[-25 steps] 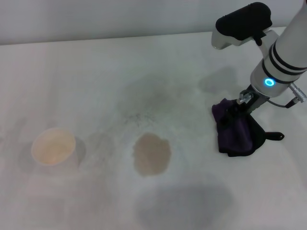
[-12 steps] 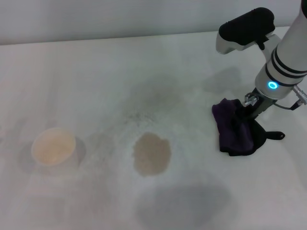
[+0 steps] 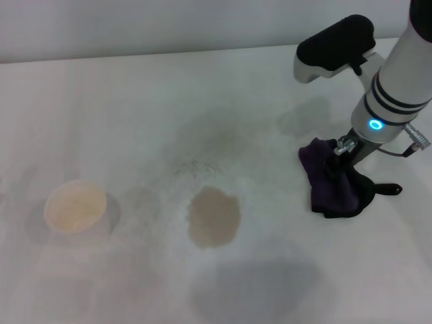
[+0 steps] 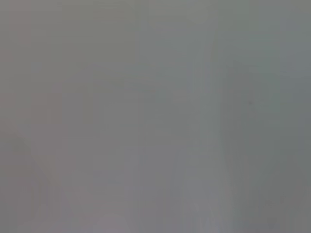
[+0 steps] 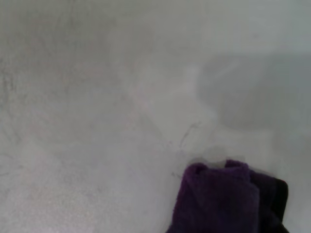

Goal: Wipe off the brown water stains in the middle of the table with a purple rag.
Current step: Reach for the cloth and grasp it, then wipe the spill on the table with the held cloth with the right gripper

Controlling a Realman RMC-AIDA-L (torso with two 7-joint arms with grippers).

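The brown water stain (image 3: 213, 217) is a roundish tan patch in the middle of the white table (image 3: 135, 108). The purple rag (image 3: 334, 189) lies bunched to the right of the stain, with its black loop tab (image 3: 388, 190) sticking out to the right. My right gripper (image 3: 337, 156) comes down onto the rag's far top edge and is closing on a fold of it. In the right wrist view the rag (image 5: 218, 199) stands bunched up over bare tabletop. The left gripper is out of view; the left wrist view is plain grey.
A white paper cup (image 3: 75, 205) stands at the left, level with the stain. Faint grey speckled smudges (image 3: 209, 145) lie beyond the stain. The table's far edge (image 3: 169, 54) runs along the top of the head view.
The right arm shifted slightly right, then back left. The rag has drawn together a little narrower under the gripper. Stain and cup have not moved.
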